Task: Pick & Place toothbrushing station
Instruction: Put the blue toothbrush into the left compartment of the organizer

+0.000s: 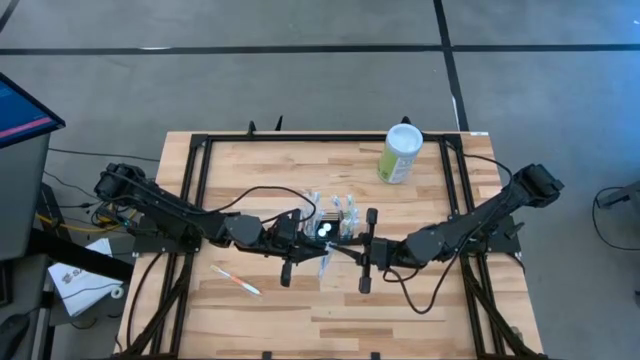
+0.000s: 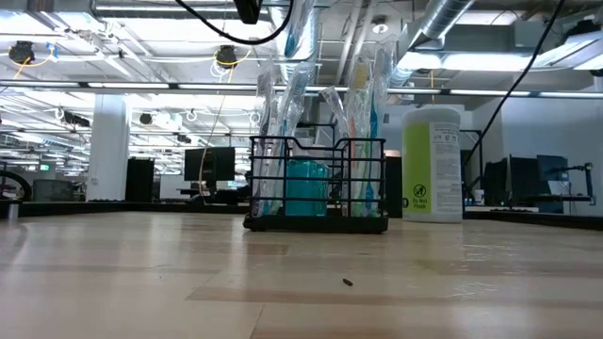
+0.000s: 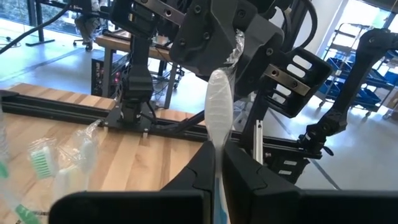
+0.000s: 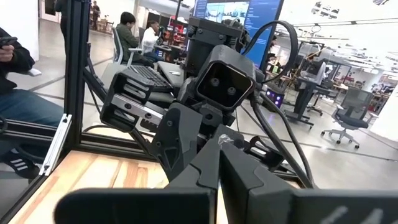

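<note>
Two claws over caddy (image 2: 316,184), left claw (image 3: 219,177) clamping wrapped toothbrush (image 3: 218,112)

caddy (image 2: 317,184) brushes' tops mostly in view; left gripper (image 3: 217,171) hides wrapped brush's (image 3: 218,106) lower end.

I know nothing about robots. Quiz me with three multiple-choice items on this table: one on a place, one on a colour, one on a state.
1. The loose toothbrush on the wooden table lies nearest:
A. left arm
B. right arm
C. canister

2. The tall cylindrical canister is:
A. red
B. pale green
C. black

3. The left tool is:
A. wide open
B. shut on a wrapped toothbrush
C. out of view

Answers: 1 A, it lies under the left arm in the high view. 2 B, pale green with a white lid. 3 B, its fingers pinch the wrapped toothbrush.
</note>
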Motion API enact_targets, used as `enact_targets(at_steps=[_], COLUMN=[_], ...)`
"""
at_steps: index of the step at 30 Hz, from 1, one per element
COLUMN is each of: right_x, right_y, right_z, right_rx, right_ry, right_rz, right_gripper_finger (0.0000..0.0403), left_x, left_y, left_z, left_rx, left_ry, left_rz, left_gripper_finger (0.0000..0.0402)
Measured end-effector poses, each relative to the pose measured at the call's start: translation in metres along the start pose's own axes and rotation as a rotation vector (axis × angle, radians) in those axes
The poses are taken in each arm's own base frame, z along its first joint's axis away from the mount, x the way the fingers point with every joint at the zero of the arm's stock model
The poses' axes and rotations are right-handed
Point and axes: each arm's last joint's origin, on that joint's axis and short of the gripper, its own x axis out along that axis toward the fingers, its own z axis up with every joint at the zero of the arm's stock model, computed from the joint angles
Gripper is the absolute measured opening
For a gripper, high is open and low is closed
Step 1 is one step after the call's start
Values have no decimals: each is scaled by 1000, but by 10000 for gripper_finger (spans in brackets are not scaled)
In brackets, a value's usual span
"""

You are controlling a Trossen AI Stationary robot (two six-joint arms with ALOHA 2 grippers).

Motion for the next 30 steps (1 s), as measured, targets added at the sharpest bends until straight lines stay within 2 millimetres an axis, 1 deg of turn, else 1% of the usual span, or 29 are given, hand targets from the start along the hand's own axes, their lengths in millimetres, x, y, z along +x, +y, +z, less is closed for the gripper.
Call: enact_targets(at_steps=[4,12,20,23,27,30], right_x=[-1,-9,-19,-22,-27,-30], right_y=[-1,-7,-11,-12,-12,-9], right_z=[0,6,13,13,14,13], right_rx=[-6,-15,-16,-19,-32,-49], right_ry=[10,34,51,72,93,117], right_rz=[-15,-9,3,12,-16,-56], right_gripper_finger=[15,53,57,57,57,57], left_x=[0,0,0,-2,-12,-24], left_y=[0,0,-1,-1,-1,-1], left_z=[0,0,0,4,10,7], left_rx=[6,6,6,7,20,39], left_ry=[1,-3,-2,-15,-35,-37], left_rz=[4,3,1,-3,19,78], left_gripper_finger=[4,4,3,4,3,4])
